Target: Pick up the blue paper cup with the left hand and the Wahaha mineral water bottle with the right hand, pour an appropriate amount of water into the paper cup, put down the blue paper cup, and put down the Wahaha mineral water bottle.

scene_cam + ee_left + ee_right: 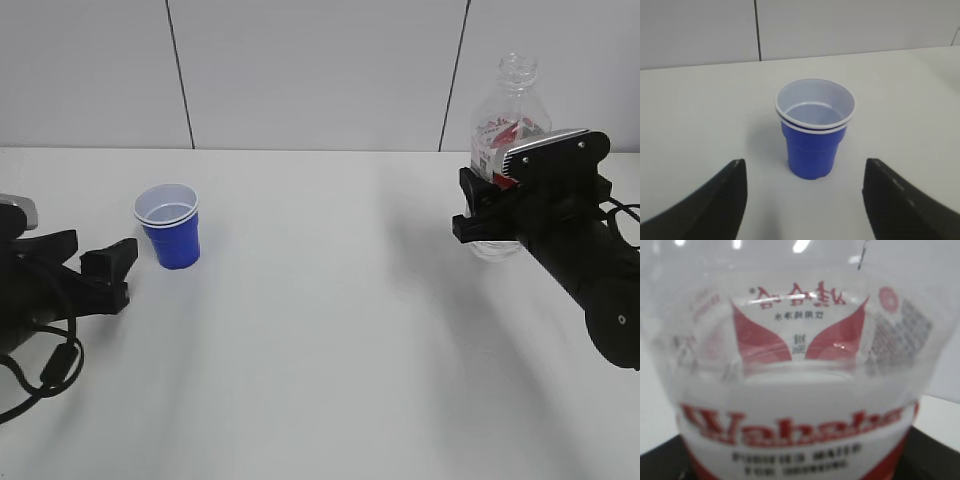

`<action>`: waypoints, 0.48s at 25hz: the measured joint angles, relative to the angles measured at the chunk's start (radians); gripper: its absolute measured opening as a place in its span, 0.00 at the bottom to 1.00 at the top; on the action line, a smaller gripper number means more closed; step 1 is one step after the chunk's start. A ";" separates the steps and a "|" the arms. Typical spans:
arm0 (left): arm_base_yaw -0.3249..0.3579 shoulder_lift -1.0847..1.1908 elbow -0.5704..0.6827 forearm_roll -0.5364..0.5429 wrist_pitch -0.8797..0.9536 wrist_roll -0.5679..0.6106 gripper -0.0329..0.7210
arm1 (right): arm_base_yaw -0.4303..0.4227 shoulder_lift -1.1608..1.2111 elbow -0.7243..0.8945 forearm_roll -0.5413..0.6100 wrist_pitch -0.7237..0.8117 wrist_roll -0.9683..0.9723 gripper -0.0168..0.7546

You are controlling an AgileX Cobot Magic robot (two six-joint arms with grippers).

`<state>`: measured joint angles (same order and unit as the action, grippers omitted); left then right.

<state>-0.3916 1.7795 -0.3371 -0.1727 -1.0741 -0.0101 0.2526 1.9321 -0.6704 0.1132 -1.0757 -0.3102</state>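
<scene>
The left hand (122, 268) moves low above the white bench (320, 340), fingers spread and released; the blue paper cup (170, 226) stands upright just ahead of it, between the fingertip lines but untouched. The right hand (480, 215) has its fingers on either side of the Wahaha mineral water bottle (508, 130), which stands upright, capless; whether it grips firmly cannot be told.

The cup (815, 132) stands upright on the table (695, 110), just ahead of my open left gripper (805, 200).
</scene>
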 joint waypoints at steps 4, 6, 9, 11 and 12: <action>0.000 -0.198 0.017 0.000 0.224 0.000 0.77 | 0.000 0.000 0.000 -0.003 0.020 0.034 0.63; 0.000 -0.296 0.017 0.000 0.333 0.000 0.77 | 0.000 0.000 0.000 -0.010 0.029 0.041 0.63; 0.000 -0.450 0.021 -0.002 0.461 0.000 0.77 | 0.000 0.000 0.000 -0.021 0.038 0.044 0.63; 0.000 -0.548 0.025 -0.004 0.542 0.000 0.77 | 0.000 0.000 0.000 -0.023 0.040 0.050 0.63; 0.000 -0.599 0.025 -0.006 0.583 0.000 0.77 | 0.000 0.000 0.000 -0.023 0.041 0.054 0.63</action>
<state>-0.3916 1.1802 -0.3119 -0.1786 -0.4907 -0.0101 0.2526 1.9321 -0.6704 0.0901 -1.0345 -0.2562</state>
